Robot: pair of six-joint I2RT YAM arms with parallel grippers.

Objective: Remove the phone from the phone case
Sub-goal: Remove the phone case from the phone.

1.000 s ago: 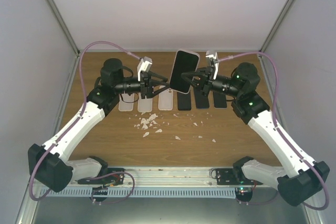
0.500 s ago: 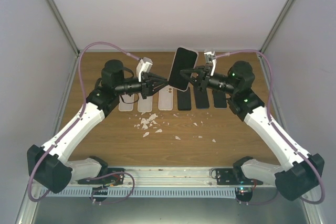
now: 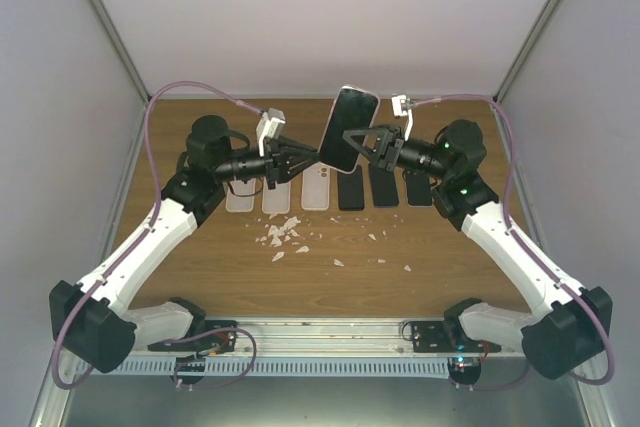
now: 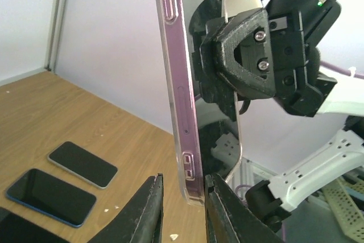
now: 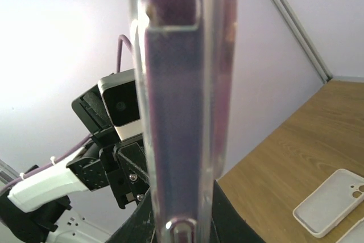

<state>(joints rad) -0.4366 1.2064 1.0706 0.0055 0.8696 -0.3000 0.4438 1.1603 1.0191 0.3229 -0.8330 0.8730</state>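
Above table (image 3: 450, 247), mid-air: phone (image 3: 350, 122) upright, seated in case (image 4: 177, 83). Right gripper (image 5: 176, 220) pinches its edge, likely as anchor. Left gripper (image 4: 183, 200) jaws slightly spread astride case's lower corner, gap showing one side; probably placed to peel case. Phone not yet out.

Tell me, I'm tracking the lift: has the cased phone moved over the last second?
Yes, slightly. In the top view the phone has shifted up the image; its top now sits clearly above the table's back edge.
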